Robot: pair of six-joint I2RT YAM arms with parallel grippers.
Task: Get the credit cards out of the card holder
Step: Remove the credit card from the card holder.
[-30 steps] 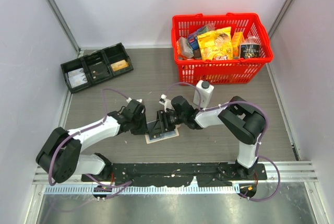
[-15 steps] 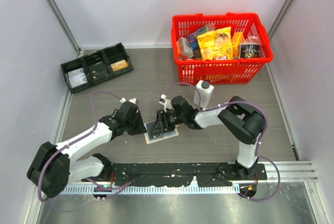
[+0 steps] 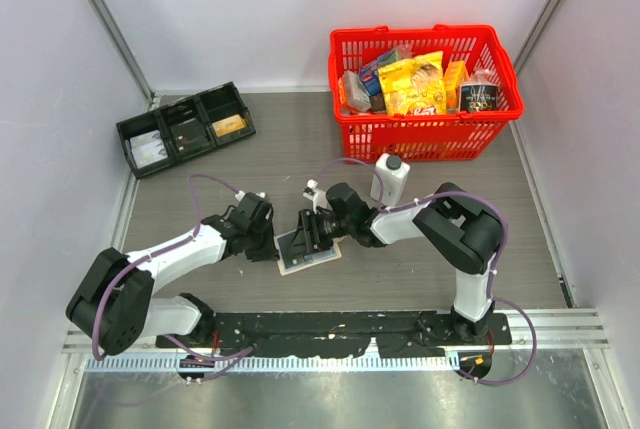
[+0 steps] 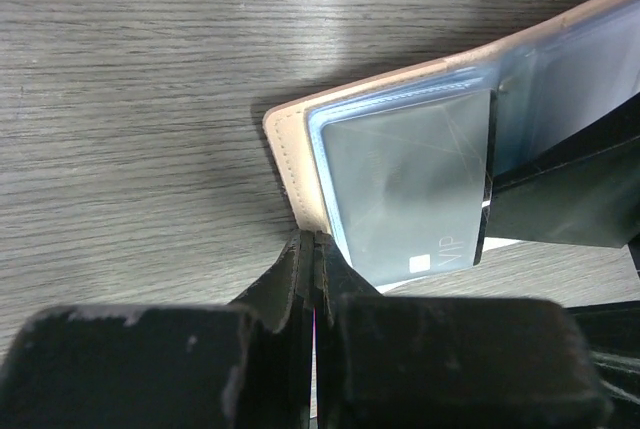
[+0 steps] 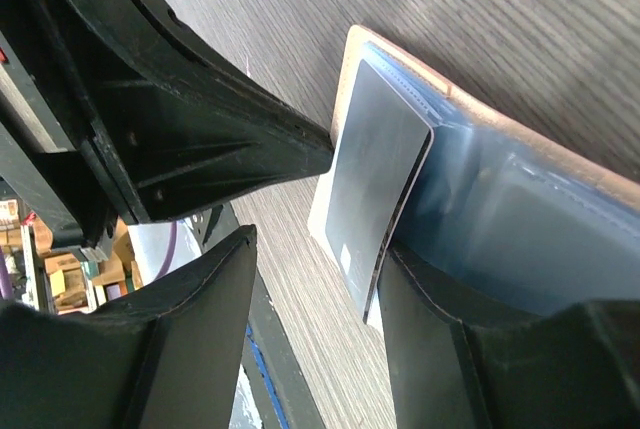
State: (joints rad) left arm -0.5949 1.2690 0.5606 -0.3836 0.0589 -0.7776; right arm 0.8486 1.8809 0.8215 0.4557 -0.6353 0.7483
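One grey woodgrain tbl [image 3: 280, 149], white walls [image 3: 300, 9]

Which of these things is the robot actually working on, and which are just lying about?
In the job:
- card holder, open on the table
- card, sticking out of its sleeve
- left gripper and right gripper, both at the holder

Lying about:
- red basket of snack packs
- black tray
- white bottle
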